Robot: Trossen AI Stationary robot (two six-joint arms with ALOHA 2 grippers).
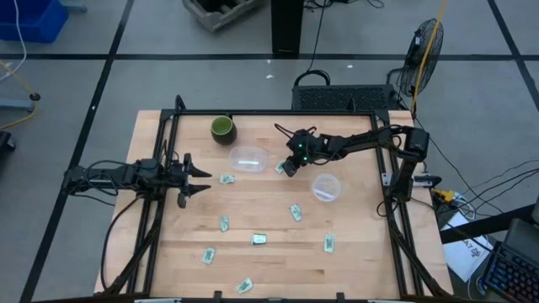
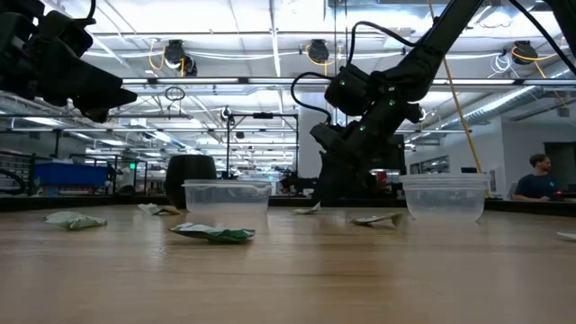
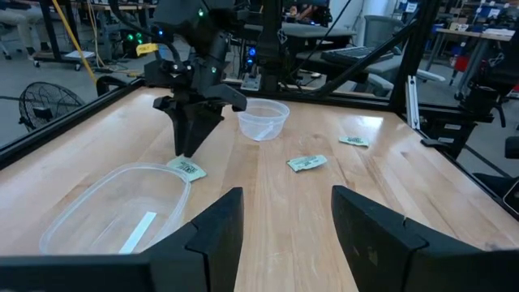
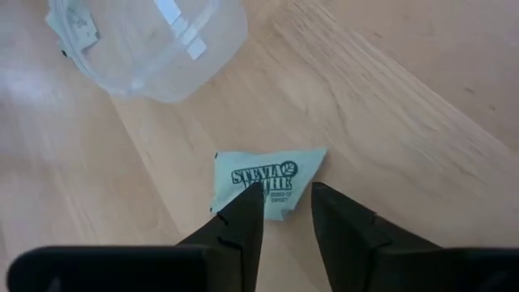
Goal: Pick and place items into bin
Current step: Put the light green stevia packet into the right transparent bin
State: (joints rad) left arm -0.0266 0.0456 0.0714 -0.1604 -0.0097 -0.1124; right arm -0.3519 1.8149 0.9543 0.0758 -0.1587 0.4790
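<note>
Several small pale green and white packets lie scattered on the wooden table (image 1: 370, 269), among them one packet (image 1: 296, 212) and another packet (image 1: 260, 240). My right gripper (image 1: 288, 165) points down at a packet (image 4: 268, 180) printed "Stevia", just beside the oval clear bin (image 1: 248, 158). Its two fingertips (image 4: 250, 203) stand a narrow gap apart on the packet, which lies flat on the wood. My left gripper (image 1: 192, 175) hovers open and empty at the table's left, facing the oval bin (image 3: 113, 211). From the left wrist, the right gripper (image 3: 188, 136) shows standing over that packet (image 3: 186, 169).
A round clear bin (image 1: 326, 187) sits right of centre. A green cup (image 1: 222, 129) stands at the back. More packets lie near the front edge (image 1: 245, 285) and by the left gripper (image 1: 226, 178). A person (image 2: 538, 176) sits in the room behind.
</note>
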